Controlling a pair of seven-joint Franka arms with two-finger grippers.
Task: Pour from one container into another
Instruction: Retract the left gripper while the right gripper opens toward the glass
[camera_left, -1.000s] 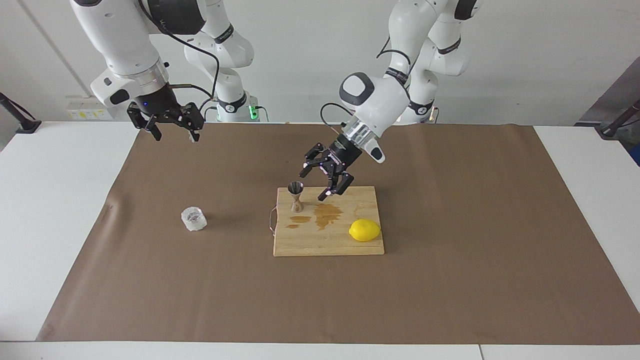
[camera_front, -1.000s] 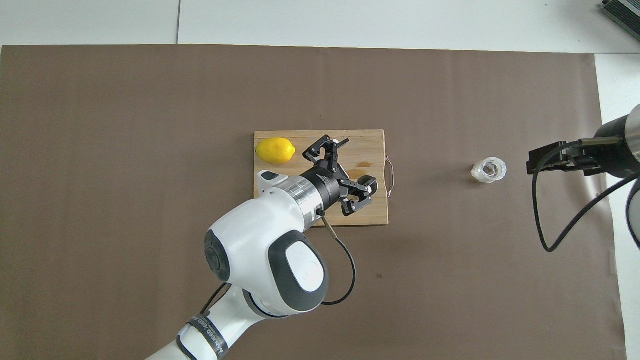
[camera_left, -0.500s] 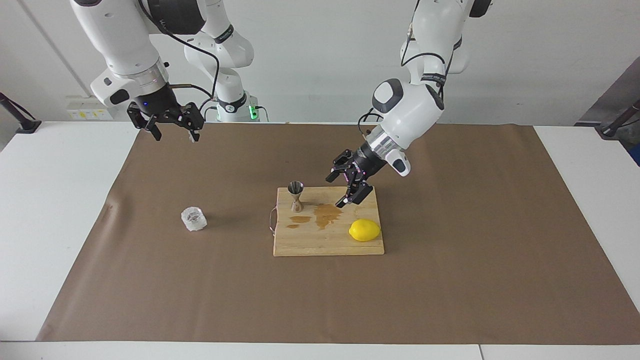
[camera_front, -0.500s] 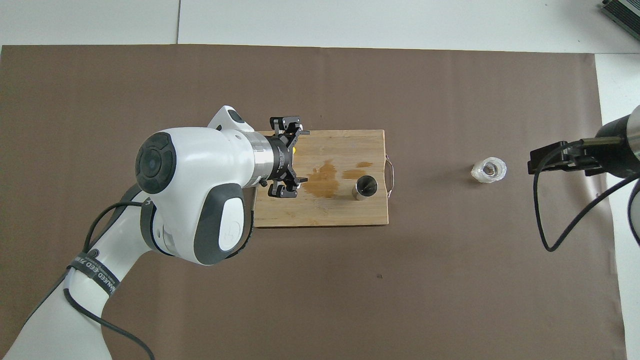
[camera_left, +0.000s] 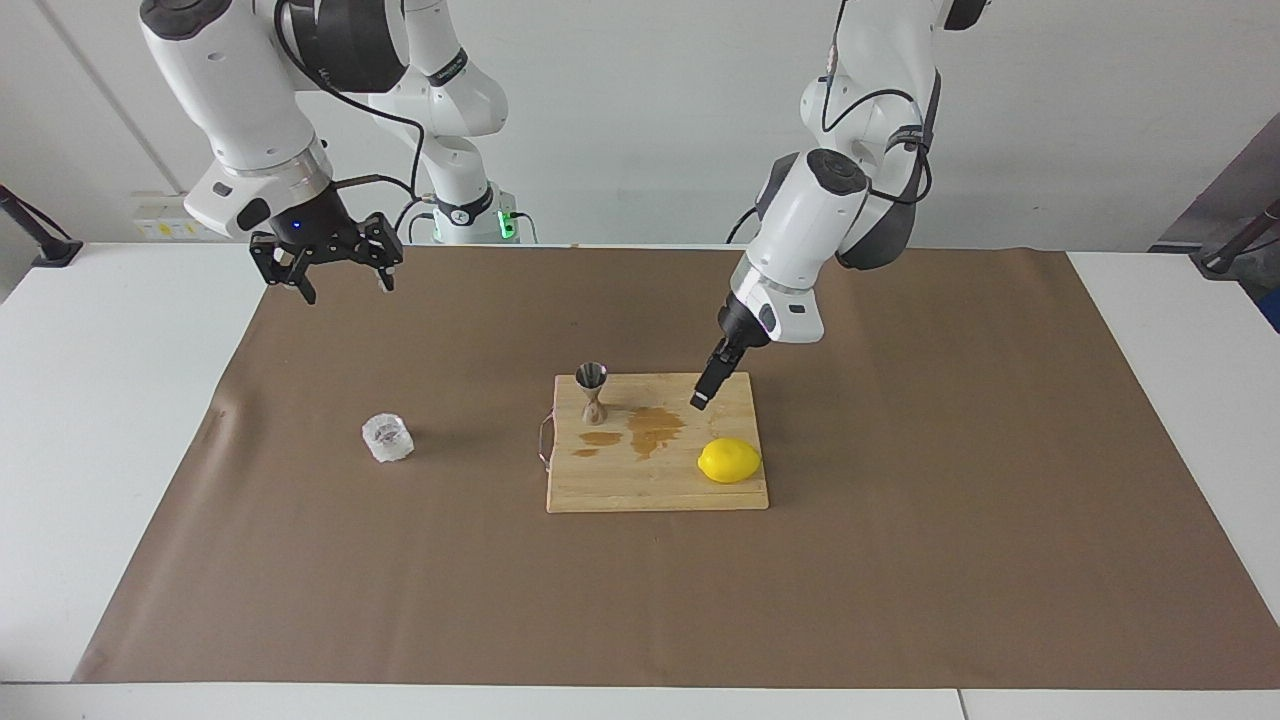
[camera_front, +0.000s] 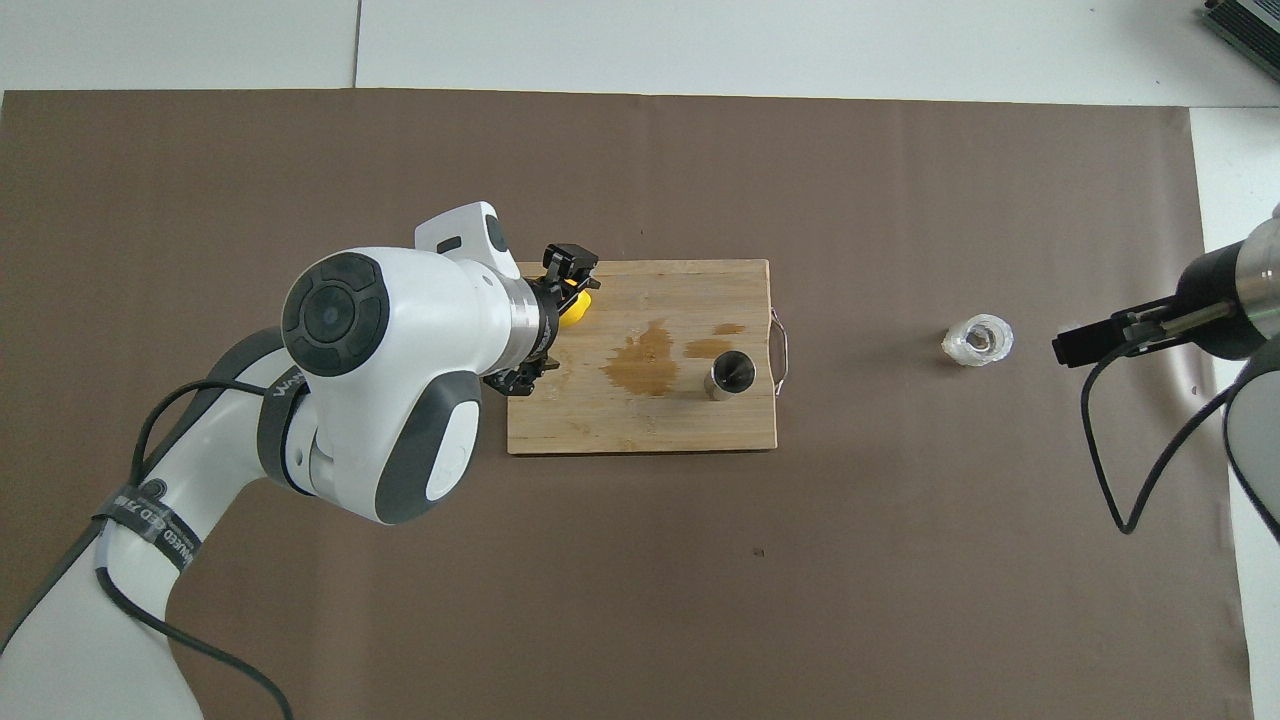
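Note:
The clear faceted glass tumbler (camera_left: 388, 437) stands upright on the brown mat toward the right arm's end; it also shows in the overhead view (camera_front: 978, 340). The steel jigger (camera_left: 592, 392) stands upright on the wooden cutting board (camera_left: 650, 490), at the corner nearest the tumbler and the robots; it also shows from above (camera_front: 731, 373). My left gripper (camera_left: 703, 393) hangs open and empty over the board, above the lemon's end, apart from the jigger. My right gripper (camera_left: 345, 283) is open and empty in the air over the mat's edge, apart from the tumbler.
A brown puddle (camera_left: 652, 428) lies on the board beside the jigger. A yellow lemon (camera_left: 729, 460) rests on the board's end toward the left arm; from above the left arm mostly covers the lemon (camera_front: 575, 308). The brown mat (camera_left: 900, 550) covers the white table.
My left gripper has drawn away from the jigger to the board's lemon end and turned its wrist. My right gripper has turned a little in place. The tumbler and jigger have not moved.

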